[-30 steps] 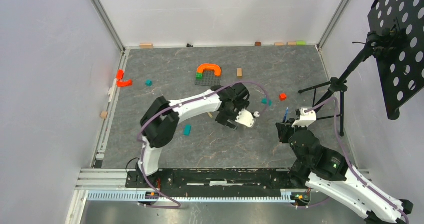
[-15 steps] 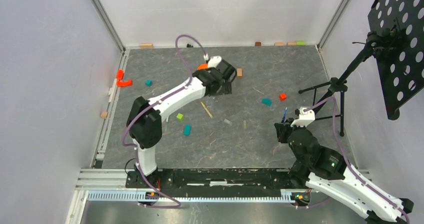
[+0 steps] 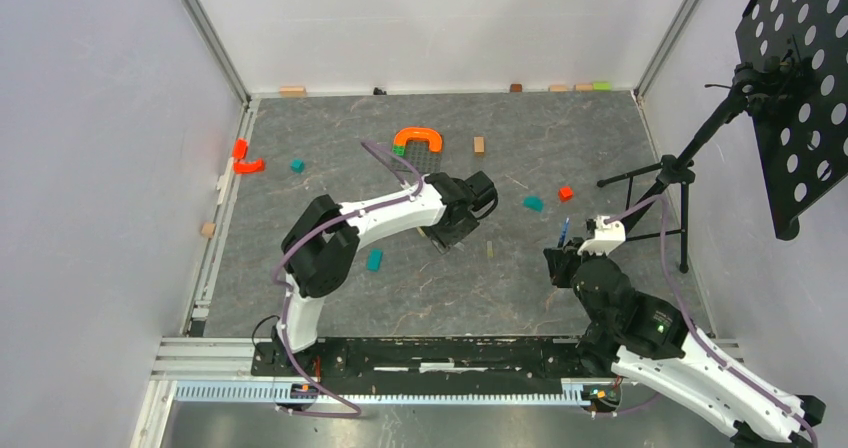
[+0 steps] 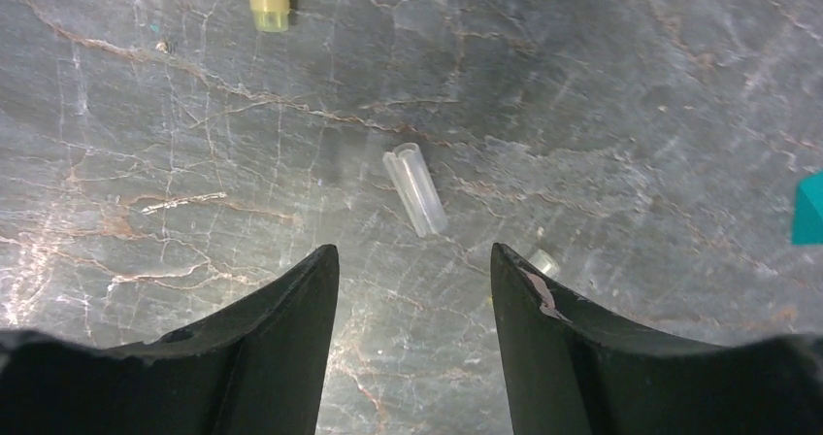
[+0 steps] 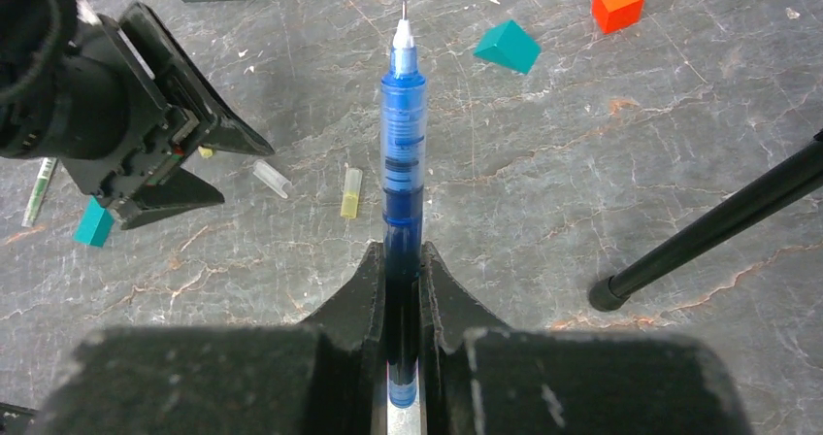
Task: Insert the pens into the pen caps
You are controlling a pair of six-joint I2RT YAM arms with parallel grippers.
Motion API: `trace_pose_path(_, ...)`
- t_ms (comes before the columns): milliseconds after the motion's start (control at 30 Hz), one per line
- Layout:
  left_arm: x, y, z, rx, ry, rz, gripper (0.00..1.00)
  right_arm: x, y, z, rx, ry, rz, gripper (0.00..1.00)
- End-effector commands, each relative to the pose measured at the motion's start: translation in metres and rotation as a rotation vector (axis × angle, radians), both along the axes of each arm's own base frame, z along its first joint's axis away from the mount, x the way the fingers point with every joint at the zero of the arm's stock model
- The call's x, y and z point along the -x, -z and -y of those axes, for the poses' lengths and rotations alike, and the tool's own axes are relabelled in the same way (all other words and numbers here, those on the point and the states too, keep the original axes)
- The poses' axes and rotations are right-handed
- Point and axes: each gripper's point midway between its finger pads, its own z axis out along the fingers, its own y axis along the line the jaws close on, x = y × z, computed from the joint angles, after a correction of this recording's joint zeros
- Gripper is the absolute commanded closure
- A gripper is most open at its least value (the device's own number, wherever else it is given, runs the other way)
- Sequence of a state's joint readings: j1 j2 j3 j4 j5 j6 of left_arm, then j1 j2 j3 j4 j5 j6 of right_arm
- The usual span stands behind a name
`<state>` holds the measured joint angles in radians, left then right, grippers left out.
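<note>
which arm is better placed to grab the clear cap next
Left. The left fingers are open and empty, with the clear cap lying just ahead between them. The right fingers are shut on the blue pen, farther from the cap.

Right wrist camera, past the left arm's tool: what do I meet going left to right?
Clear cap → yellow cap → blue pen → teal block → red block

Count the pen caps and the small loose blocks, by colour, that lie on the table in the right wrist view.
Clear caps: 1
Yellow caps: 1
Teal blocks: 2
Orange-red blocks: 1
Total: 5
</note>
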<state>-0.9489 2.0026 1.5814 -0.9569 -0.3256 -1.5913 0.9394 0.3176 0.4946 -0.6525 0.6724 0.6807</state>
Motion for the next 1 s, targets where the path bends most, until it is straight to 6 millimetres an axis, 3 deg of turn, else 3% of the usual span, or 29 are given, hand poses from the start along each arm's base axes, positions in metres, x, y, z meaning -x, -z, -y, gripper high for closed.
trace_pose_path(0, -0.006, 0.018, 0.006, 0.033, -0.125, 0.005, 0.37, 0.0, -0.004, -0.001, -0.047, 0.003, 0.016, 1.0)
trace_pose_path(333, -0.018, 0.047, 0.0, -0.059, -0.102, 0.046, 0.49, 0.001, 0.0, -0.005, -0.043, -0.019, 0.009, 1.0)
trace_pose_path(500, -0.018, 0.053, -0.004, -0.098, -0.059, 0.046, 0.82, 0.001, -0.002, -0.008, -0.048, -0.032, 0.012, 1.0)
trace_pose_path(633, -0.015, 0.056, -0.016, -0.137, -0.036, 0.054, 0.93, 0.0, 0.0, -0.009, -0.048, -0.033, 0.012, 1.0)
trace_pose_path(733, -0.018, 0.05, -0.025, -0.178, 0.04, 0.102, 0.98, 0.0, 0.002, -0.012, -0.043, -0.044, 0.01, 1.0)
trace_pose_path(967, -0.025, 0.016, -0.013, -0.088, 0.353, 0.289, 0.98, -0.003, 0.01, -0.033, -0.026, -0.129, 0.008, 1.0)
